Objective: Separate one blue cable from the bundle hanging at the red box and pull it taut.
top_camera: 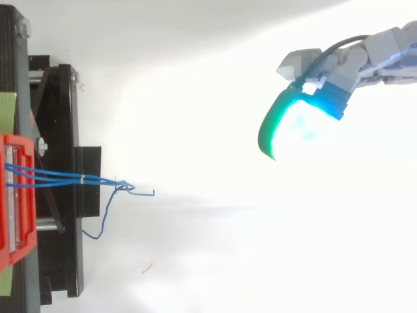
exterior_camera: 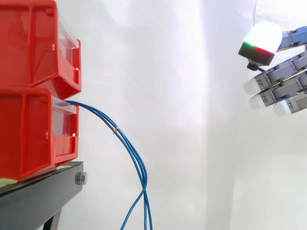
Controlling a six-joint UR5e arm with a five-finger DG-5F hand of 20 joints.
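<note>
Glossy plastic red bins (exterior_camera: 33, 91), matt black stand (exterior_camera: 43, 191)

The hand (exterior_camera: 287, 79) enters at the right edge, high up, its fingers fairly straight and pointing left (the thumb's glowing pad above them), holding nothing.

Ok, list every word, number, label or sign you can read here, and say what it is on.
None: there is no readable text anywhere. The red bins, the black stand, the blue cables with their small yellow tie, the hand and the white curtain all show bare surfaces without print.
</note>
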